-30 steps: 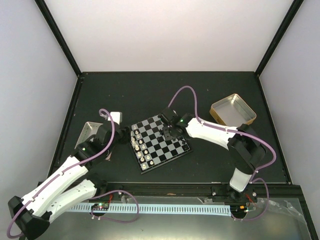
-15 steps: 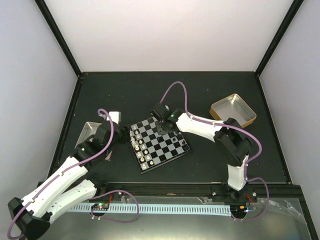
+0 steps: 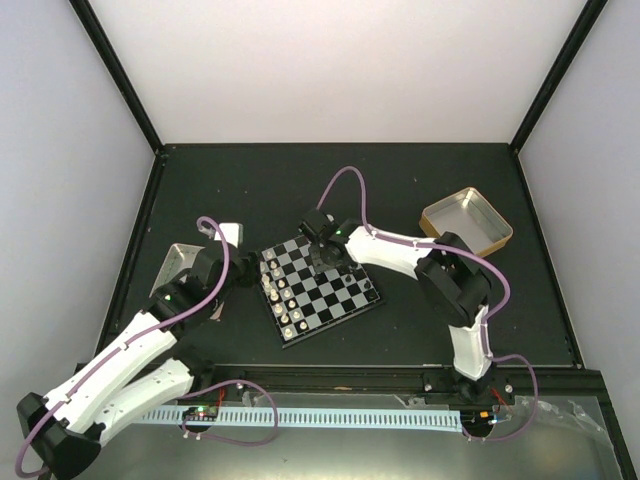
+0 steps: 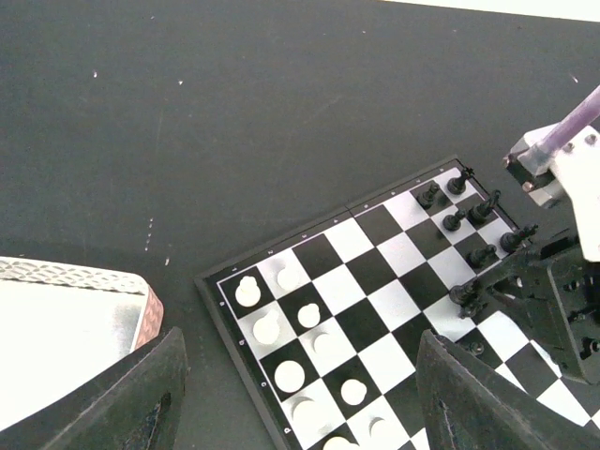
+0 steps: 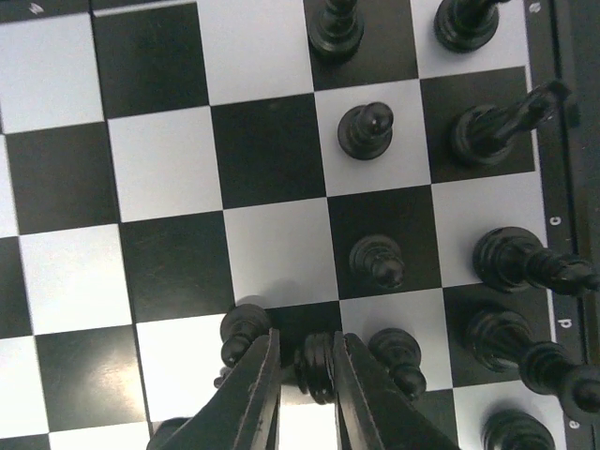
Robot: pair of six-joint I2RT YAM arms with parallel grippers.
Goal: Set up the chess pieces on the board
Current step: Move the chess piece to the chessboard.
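Your right gripper [image 5: 306, 345] is down over the board [image 3: 335, 300], at its 1 o'clock corner in the overhead view, in among the black pieces [image 4: 481, 211]. On the right wrist camera its fingers [image 5: 253, 384] are pulled in narrow on either side of one black chessman [image 5: 317, 364]. The finger at 3 o'clock is pressed to it, and the finger at 9 o'clock is right up against it or a hair off. You can't tell from here whether that chessman is standing on its square or has been lifted clear. Two more black pieces crowd in close, one at its 9 o'clock and one at its 3 o'clock. The rest stand in two ragged files from 12 o'clock round to 4 o'clock, next to the board's black rim.

Your left gripper [image 4: 302, 342] hovers off the board's 9 o'clock edge. Its fingers [image 4: 141, 403] are spread wide and there is nothing between them. Its camera looks down on the cream-white pieces [image 4: 267, 328], which are lined up on the squares along that near edge. The middle of the board shows bare squares.

The silver tray [image 4: 75, 277] lies just off the board at 9 o'clock. The gold tin [image 3: 440, 235] sits well apart at 2 o'clock on the dark table [image 3: 250, 190].
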